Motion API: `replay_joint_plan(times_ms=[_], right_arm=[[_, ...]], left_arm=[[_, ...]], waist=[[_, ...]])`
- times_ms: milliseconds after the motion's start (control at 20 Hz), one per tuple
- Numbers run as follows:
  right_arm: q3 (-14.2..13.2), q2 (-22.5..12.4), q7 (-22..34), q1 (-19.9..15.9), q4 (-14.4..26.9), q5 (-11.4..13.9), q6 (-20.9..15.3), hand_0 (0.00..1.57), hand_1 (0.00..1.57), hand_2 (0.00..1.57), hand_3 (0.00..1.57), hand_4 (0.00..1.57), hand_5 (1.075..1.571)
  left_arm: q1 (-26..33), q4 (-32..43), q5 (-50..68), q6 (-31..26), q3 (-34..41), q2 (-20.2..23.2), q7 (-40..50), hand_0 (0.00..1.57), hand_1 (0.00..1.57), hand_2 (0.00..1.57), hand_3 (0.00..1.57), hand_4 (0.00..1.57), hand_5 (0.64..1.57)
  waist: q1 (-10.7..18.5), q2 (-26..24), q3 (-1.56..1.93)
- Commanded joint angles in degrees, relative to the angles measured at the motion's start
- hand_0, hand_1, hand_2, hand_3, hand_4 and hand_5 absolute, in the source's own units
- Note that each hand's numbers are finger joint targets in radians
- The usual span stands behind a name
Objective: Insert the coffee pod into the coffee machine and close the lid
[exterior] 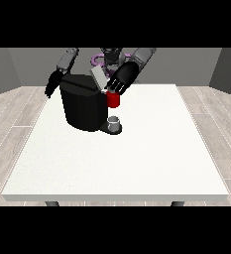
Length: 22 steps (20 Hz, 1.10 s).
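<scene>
White counter on a pale plank floor

From my station I see the white counter standing on dark legs, a light wood-plank floor around it, and grey walls behind.

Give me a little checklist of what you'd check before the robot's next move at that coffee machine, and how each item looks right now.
1. Coffee machine upright on the white table: ok.
2. Lid open for loading: ok, it stands tilted up above the machine's top.
3. Hand at the view's right in place at the lid: ok, it is right beside it, above the red pod at the machine.
4. Coffee pod held in that hand: cannot tell.
5. Grey thing on the machine's base: a small cup, not the pod.
6. Hand at the view's left out of the way: ok, it hangs behind the machine's far side.
</scene>
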Motion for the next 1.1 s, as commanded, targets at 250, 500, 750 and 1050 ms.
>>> replay_joint_plan(times_ms=[250,500,750,1050], right_arm=[[0.54,-0.66,0.33,0.71,-0.95,0.30,0.74,0.00,0.00,0.00,0.00,0.00,1.571],[-0.76,-0.09,0.79,0.10,1.63,-0.67,0.14,0.00,0.00,0.00,0.00,0.00,1.571],[-0.78,-0.47,-0.77,0.17,1.46,-0.40,0.08,0.00,0.00,0.00,0.00,0.00,1.571],[0.33,-0.31,0.21,-0.33,-0.65,-0.13,0.55,0.00,0.00,0.00,0.00,0.00,1.571]], left_arm=[[0.20,1.45,-1.30,3.14,0.11,-0.41,0.16,1.23,1.23,1.27,1.21,0.39,1.571],[-1.81,1.00,-0.69,0.61,0.32,0.48,-0.59,1.22,1.22,1.24,1.20,0.36,1.571],[-0.45,0.23,-1.83,5.51,-0.23,-1.81,-0.98,1.24,1.24,1.26,1.20,0.29,1.571],[-0.44,1.58,-6.20,6.18,-2.93,3.12,-4.26,1.21,1.21,1.22,1.09,0.00,1.571]], waist=[[-1.74,-0.61,-0.01],[0.30,-1.26,0.00],[0.07,-1.17,-0.01],[-1.53,0.78,-0.01]])
